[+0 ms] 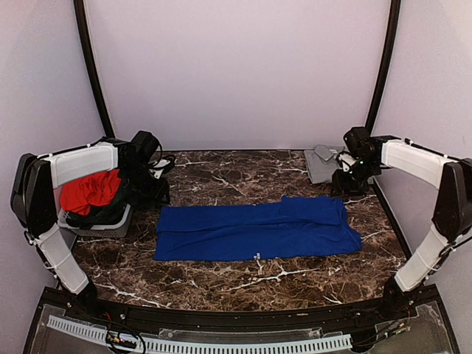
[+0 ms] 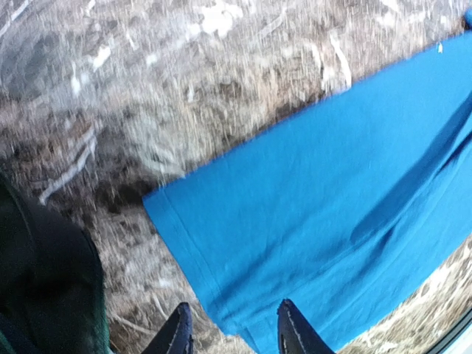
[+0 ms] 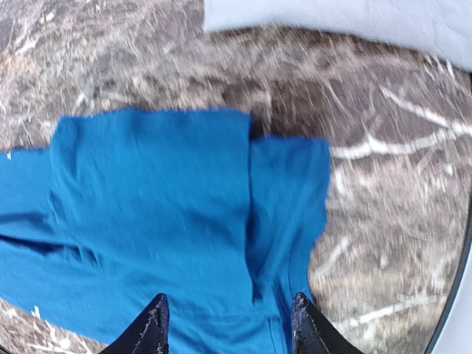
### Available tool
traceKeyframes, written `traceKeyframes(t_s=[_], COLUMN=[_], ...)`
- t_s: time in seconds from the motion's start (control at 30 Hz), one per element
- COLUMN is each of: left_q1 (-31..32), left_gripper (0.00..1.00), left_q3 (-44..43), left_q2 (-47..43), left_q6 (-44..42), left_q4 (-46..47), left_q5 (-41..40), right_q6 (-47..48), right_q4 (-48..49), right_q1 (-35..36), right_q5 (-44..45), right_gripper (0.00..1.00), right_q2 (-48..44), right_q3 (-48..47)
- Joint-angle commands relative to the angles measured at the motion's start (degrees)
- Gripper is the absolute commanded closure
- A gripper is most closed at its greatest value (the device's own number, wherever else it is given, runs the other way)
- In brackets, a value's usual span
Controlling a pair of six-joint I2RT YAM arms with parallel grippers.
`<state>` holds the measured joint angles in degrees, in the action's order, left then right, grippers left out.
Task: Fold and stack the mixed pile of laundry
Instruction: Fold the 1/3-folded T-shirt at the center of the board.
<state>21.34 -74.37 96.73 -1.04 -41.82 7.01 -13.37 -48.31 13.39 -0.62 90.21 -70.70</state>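
A royal-blue T-shirt (image 1: pixel 254 230) lies folded into a long strip across the middle of the marble table. My left gripper (image 1: pixel 153 179) hovers just off its left end. In the left wrist view the left gripper (image 2: pixel 234 330) is open above the shirt's hemmed corner (image 2: pixel 310 199), with nothing between its fingers. My right gripper (image 1: pixel 345 179) hangs over the shirt's right end. Seen from the right wrist, that gripper (image 3: pixel 228 321) is open and empty above the blue cloth (image 3: pixel 162 206). A red-orange garment (image 1: pixel 90 191) rests on dark cloth (image 1: pixel 110 210) at the left.
The red and dark cloth sit in a small grey basket (image 1: pixel 103 228) under my left arm. A grey folded cloth (image 1: pixel 321 164) lies at the back right, and its pale edge (image 3: pixel 346 22) shows beyond the blue shirt. Dark marble table (image 1: pixel 243 177) surrounds the shirt.
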Motion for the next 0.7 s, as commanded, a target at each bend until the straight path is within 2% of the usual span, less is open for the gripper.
traceKeyframes(t_s=[0.0, 0.13, 0.37, 0.53, 0.67], left_q1=[-0.27, -0.17, 0.38, 1.83, 3.00], left_gripper=[0.62, 0.62, 0.62, 0.61, 0.61], left_q3=[-3.33, -2.39, 0.78, 1.74, 0.97], left_q2=[4.44, 5.39, 4.52, 3.74, 2.80], left_q6=[0.77, 0.79, 0.77, 0.78, 0.52], left_q4=[-0.90, 0.40, 1.14, 2.19, 3.04], left_q5=[2.44, 3.66, 2.84, 2.56, 2.71], right_q6=[1.24, 1.56, 2.64, 3.07, 2.85], right_q4=[2.73, 4.19, 4.39, 2.56, 1.05], right_q1=[-0.48, -0.56, -0.39, 0.06, 0.06], right_q5=[-2.26, -4.02, -4.79, -3.11, -4.20], right_gripper=[0.48, 0.54, 0.61, 0.59, 0.53], right_q2=[7.43, 11.90, 12.17, 10.14, 5.99], right_q3=[-3.89, -4.95, -0.38, 2.64, 2.12])
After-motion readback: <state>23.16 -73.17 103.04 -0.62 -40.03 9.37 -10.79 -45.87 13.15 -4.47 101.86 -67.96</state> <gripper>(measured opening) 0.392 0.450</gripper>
